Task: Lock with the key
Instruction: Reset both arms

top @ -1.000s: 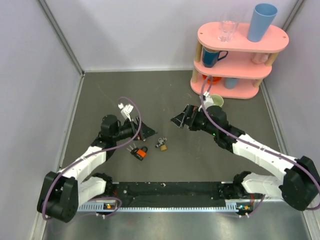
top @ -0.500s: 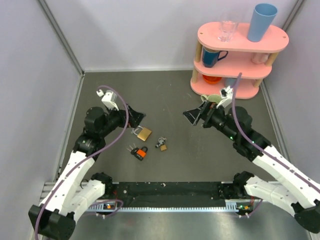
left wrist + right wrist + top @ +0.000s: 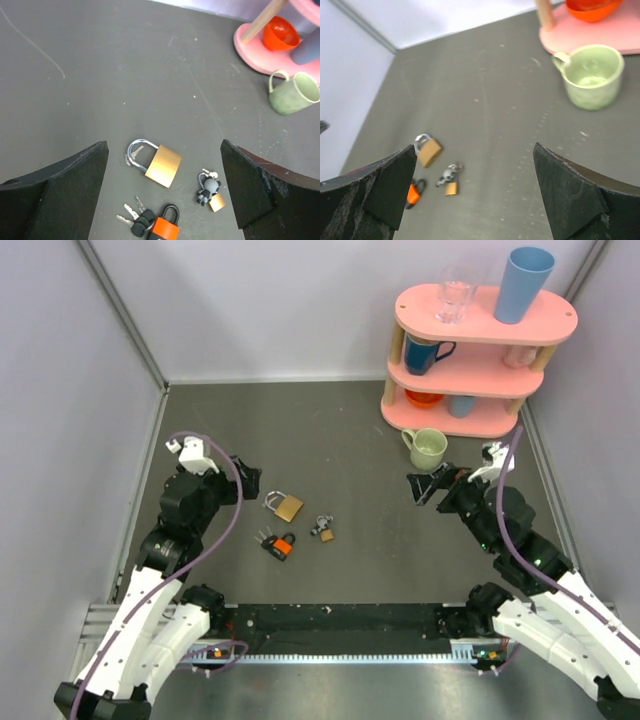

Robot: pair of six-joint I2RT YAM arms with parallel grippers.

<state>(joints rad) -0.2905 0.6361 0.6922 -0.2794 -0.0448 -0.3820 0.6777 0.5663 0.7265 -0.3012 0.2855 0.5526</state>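
Entry: arms drawing back, nothing picked up.

Step in hand, my judgement: withdrawing both arms from the locks and keys. No lock is touched and neither arm carries anything.

Layout, big to small. The grey table [image 3: 330,430] has the pink shelf [image 3: 485,340] at its far right corner and the green mug [image 3: 428,448] just in front of it. All the work pieces lie in a loose cluster at mid-table, between the two arms. The large brass padlock [image 3: 162,166] lies flat with its silver shackle towards the left arm. Nearer me is the orange-and-black padlock [image 3: 165,227]. The tiny brass padlock [image 3: 216,201] lies to the right of both, apart from them. The key [image 3: 129,208] lies in its small bunch, touching the orange padlock's left side. I cannot tell whether the orange padlock's shackle is latched.

Next move calls for a low, fine pinch on one thin blade that lies flat on the table. The other arm would likely have to steady the orange body for the insertion.

Pose. Both arms are folded back with elbows low and wrists tipped down towards the cluster. The left gripper [image 3: 247,480] hangs just left of the brass padlock, jaws spread wide and empty. The right gripper [image 3: 428,483] hangs well right of the cluster, near the mug, jaws equally wide and empty.
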